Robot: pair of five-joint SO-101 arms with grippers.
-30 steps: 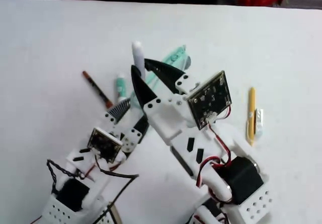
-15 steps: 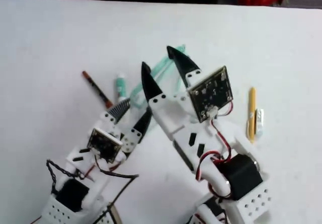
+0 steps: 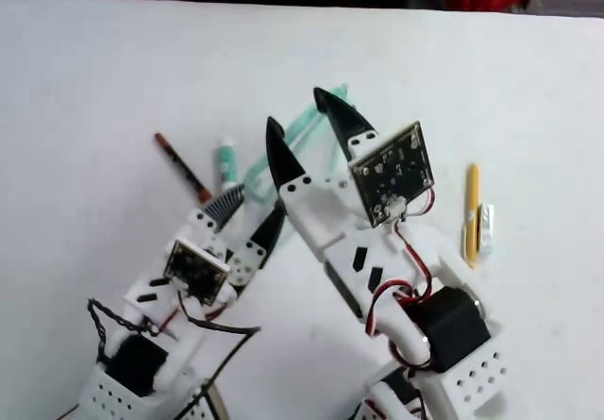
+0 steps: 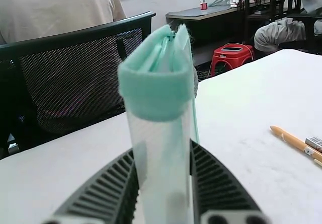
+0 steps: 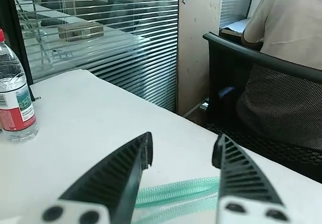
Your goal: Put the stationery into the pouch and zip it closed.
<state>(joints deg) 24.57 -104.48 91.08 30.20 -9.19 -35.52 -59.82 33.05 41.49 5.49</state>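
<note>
Left wrist view is showing the left gripper [image 4: 162, 153], its jaws clenching the clear pouch [image 4: 158, 93] with the teal zipper end pointing away, mid-surface [image 3: 94, 80]. The right gripper [image 3: 298, 110] is hovering over the zipper, jaws released and empty. Loading is calling for a steady, open pouch mouth. The yellow pen [image 3: 470, 212] is lying beside the right arm. The arms are hiding the pouch's opening and contents.

From above, the right arm [image 3: 330, 222] hides most of the pouch [image 3: 300, 123], leaving its green zipper strip visible. In the left wrist view the pouch's lower end is cut off. The pale item [image 3: 485, 228] beside the yellow pen [image 3: 470, 208], near the table's right edge, is too small to identify.
</note>
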